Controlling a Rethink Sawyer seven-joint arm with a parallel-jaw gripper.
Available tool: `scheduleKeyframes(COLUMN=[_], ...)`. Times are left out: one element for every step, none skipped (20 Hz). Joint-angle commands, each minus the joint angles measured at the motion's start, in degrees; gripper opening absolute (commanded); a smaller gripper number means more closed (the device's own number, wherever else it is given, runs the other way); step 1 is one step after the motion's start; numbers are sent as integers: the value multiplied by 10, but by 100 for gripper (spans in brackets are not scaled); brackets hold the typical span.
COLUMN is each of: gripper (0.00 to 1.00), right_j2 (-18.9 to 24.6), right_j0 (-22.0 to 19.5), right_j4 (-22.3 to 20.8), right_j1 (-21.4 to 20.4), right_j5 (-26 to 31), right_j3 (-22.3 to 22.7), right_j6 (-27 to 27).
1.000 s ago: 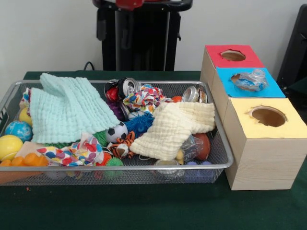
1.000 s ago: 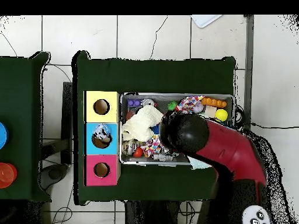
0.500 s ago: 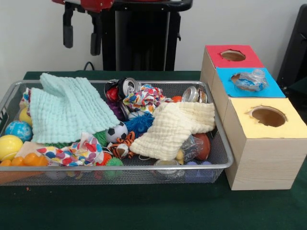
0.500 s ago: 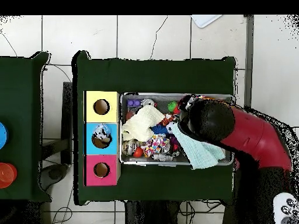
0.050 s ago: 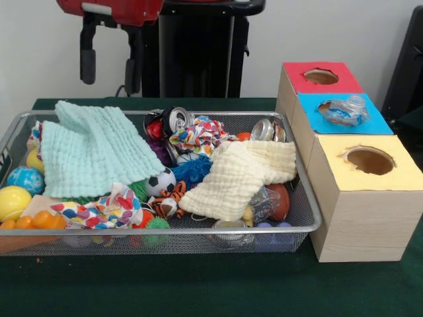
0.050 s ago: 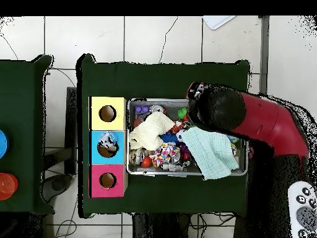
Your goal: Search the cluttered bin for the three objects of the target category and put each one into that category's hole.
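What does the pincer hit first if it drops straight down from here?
Probably the bin's front edge, which lies below the open pincer in the overhead view. The pincer sits farther forward than the mint green cloth.

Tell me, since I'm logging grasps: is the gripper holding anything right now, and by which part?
Nothing is held. The gripper hangs open and empty above the front edge of the wire bin.
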Motion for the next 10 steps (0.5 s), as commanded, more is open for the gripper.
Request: scheduleKeyframes(gripper=[100, 100, 100, 100, 100, 100, 100, 100, 100, 100], right_j2=[64, 62, 59, 57, 53, 49, 45, 40, 36, 31], right_j0=[5, 11, 15, 19, 25, 30, 36, 42, 47, 54], right_j4=[-31, -31, -23, -15, -11, -10, -10, -4, -3, -4], right_j1=[67, 73, 77, 78, 82, 85, 87, 91, 95, 98], right_j5=[132, 144, 168, 162, 173, 169, 166, 170, 162, 163], right_j3=[-113, -123, -123, -113, -111, -108, -105, -103, -100, -100], right_j6=[-86, -75, -58, -38, -22, -10, 2, 24, 35, 46])
